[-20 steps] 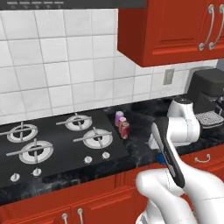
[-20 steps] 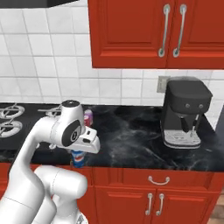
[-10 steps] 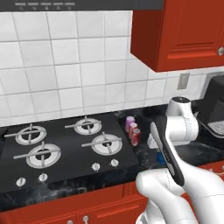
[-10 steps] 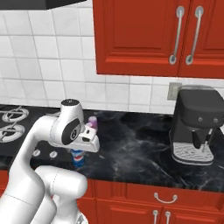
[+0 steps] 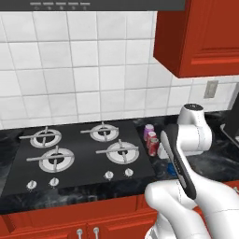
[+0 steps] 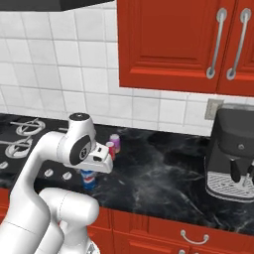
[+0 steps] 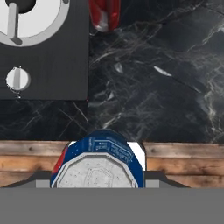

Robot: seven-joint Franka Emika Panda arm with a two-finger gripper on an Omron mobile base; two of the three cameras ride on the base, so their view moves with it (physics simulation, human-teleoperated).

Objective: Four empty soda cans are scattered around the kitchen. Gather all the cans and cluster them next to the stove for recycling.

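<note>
Three cans [image 5: 150,138] already stand beside the stove [image 5: 79,156]; the gripper [image 6: 89,174] holds the blue can [image 7: 99,162] over the counter edge, where an early release could drop it to the floor.

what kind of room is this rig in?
A rendered home kitchen: a black gas cooktop set in a black marbled countertop, red cabinets on a white tiled wall, and a coffee machine on the counter.

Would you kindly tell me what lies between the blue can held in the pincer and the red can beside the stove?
In the hand view, bare black marbled countertop separates the blue can from the red can; the stove lies alongside.
</note>
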